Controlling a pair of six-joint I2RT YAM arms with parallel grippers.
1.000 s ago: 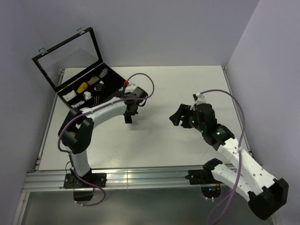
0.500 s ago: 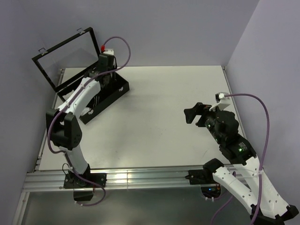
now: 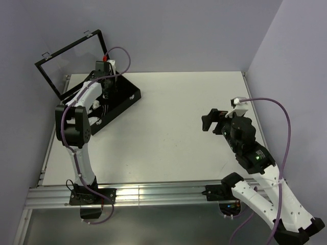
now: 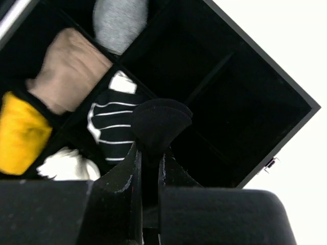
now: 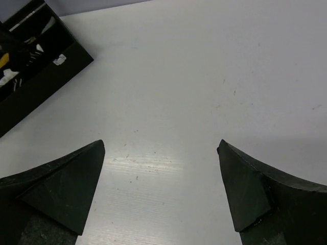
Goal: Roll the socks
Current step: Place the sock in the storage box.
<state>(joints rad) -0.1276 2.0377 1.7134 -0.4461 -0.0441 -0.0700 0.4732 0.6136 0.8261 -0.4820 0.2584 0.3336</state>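
1. Left gripper (image 4: 149, 155): clenched on a small wad of black fabric, which I take to be the socks (image 4: 159, 121), bunched up and poking out past the fingertips. No stripes show on the held part.
2. Where: the socks hang in the air over the open black box (image 4: 278, 145) at the far left of the table (image 3: 179, 112), roughly above the divider between a filled compartment and an empty one. They are not set down.
3. Box contents under it: a black bundle with white stripes (image 4: 110, 127) directly beneath, a tan bundle (image 4: 69, 76), a yellow bundle (image 4: 20, 135), a white bundle (image 4: 64, 163) and a grey bundle (image 4: 120, 20). The right-hand compartments look bare.
4. Right gripper (image 5: 161, 148): released, jaws spread wide, nothing between them, over bare table well apart from the box.
5. Progress, my read: rolling looks done, since the fabric is compact and held by 1 gripper only. Cannot tell how tight the roll is.
6. Left to do: likely lower into an empty compartment, let go, pull the arm clear.
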